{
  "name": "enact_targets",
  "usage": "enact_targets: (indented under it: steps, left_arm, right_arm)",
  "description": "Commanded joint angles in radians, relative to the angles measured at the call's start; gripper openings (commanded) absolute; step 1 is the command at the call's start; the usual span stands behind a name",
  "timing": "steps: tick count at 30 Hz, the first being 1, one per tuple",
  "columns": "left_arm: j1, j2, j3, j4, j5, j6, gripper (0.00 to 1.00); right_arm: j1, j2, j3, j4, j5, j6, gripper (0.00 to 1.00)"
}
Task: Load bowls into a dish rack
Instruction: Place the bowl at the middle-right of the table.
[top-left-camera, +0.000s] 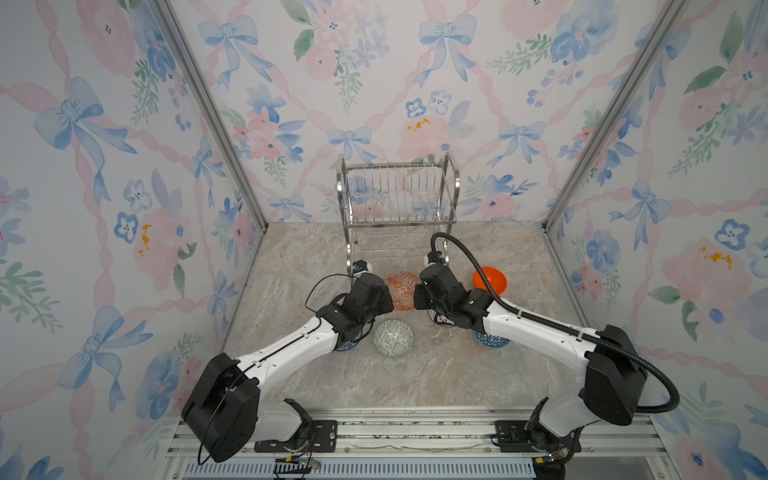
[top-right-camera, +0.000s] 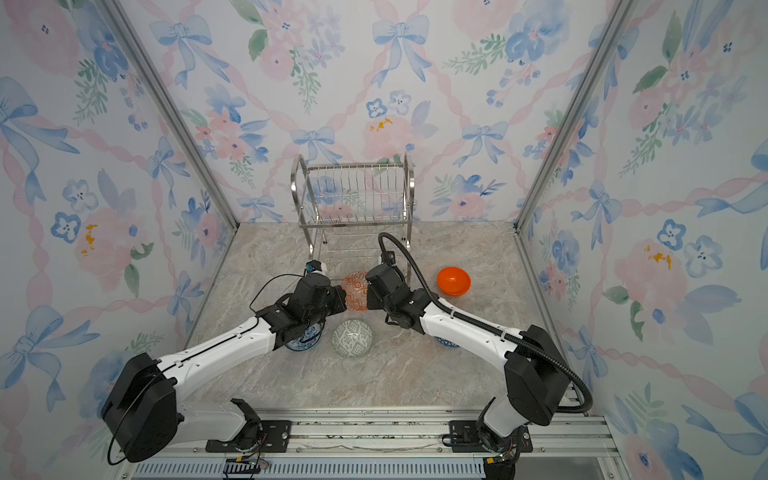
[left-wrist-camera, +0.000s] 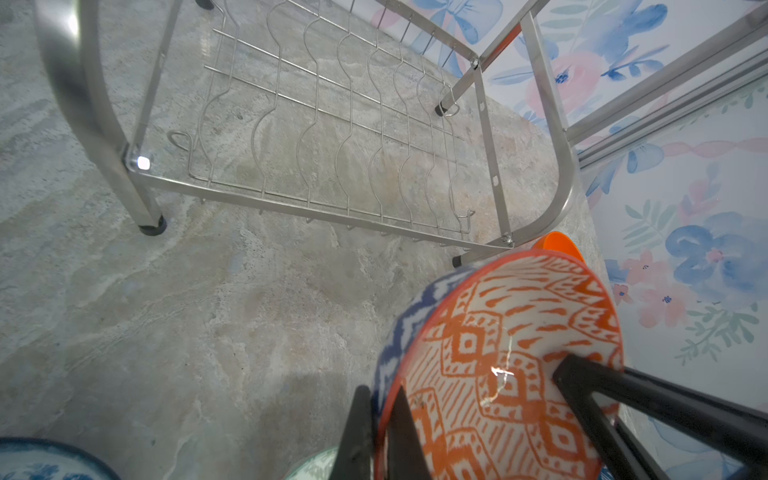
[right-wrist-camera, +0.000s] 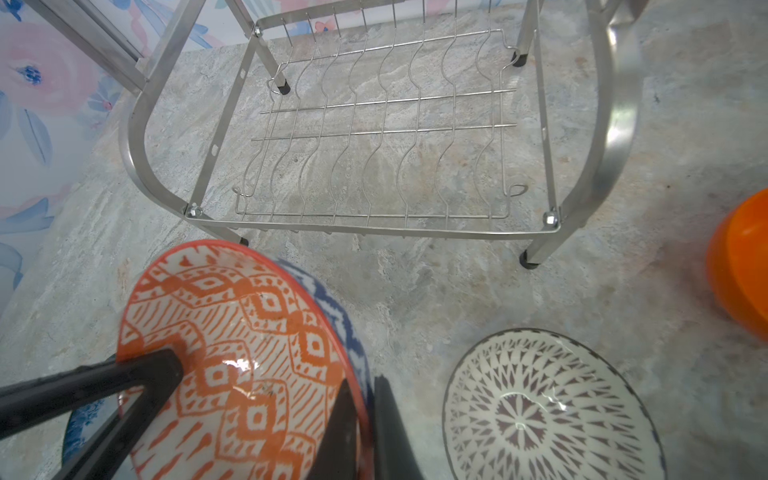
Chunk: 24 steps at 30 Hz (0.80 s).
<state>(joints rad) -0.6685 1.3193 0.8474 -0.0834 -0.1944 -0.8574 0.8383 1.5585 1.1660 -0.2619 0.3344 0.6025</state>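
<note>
The red-orange patterned bowl (top-left-camera: 402, 291) hangs just in front of the dish rack (top-left-camera: 399, 199), with its blue zigzag outside showing in both wrist views. My left gripper (left-wrist-camera: 380, 432) is shut on one side of its rim. On the opposite side of the rim my right gripper (right-wrist-camera: 363, 432) is shut as well. In each grip one finger is inside the bowl and one outside. The rack's lower tier (right-wrist-camera: 374, 137) and upper tier hold no bowls.
On the marble table stand the plain orange bowl (top-left-camera: 489, 279) right of the rack and the green-grey bowl (top-left-camera: 393, 338) between the arms. The white lattice bowl (right-wrist-camera: 548, 407) and blue triangle bowl (top-left-camera: 492, 340) sit under the right arm. The blue floral bowl (top-right-camera: 303, 338) is under the left.
</note>
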Motion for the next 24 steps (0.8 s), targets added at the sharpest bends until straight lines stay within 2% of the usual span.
enact_targets:
  steps: [1, 2, 7, 9, 12, 17, 24]
  left_arm:
    - [-0.005, -0.005, 0.033, 0.076, 0.004, -0.016, 0.0]
    - [-0.005, -0.003, 0.036, 0.076, 0.006, -0.014, 0.03]
    - [-0.005, -0.008, 0.042, 0.074, 0.018, -0.01, 0.43]
    - [-0.006, -0.02, 0.041, 0.074, 0.021, -0.008, 0.61]
    - [-0.011, -0.045, 0.037, 0.074, 0.025, -0.004, 0.97]
    - [-0.013, -0.071, 0.028, 0.073, 0.018, 0.035, 0.97]
    - [-0.005, -0.091, -0.002, 0.058, 0.019, 0.064, 0.97]
  right_arm:
    - [-0.014, -0.016, -0.027, -0.024, 0.01, 0.016, 0.0]
    - [-0.02, -0.019, -0.029, -0.03, 0.009, 0.016, 0.0]
    - [-0.051, -0.074, -0.056, -0.057, 0.008, 0.053, 0.0]
    - [-0.073, -0.107, -0.07, -0.082, 0.016, 0.059, 0.0]
    - [-0.121, -0.173, -0.102, -0.13, 0.03, 0.073, 0.0]
    - [-0.289, -0.345, -0.187, -0.241, 0.068, 0.099, 0.0]
    - [-0.722, -0.509, -0.311, -0.33, -0.046, 0.098, 0.0]
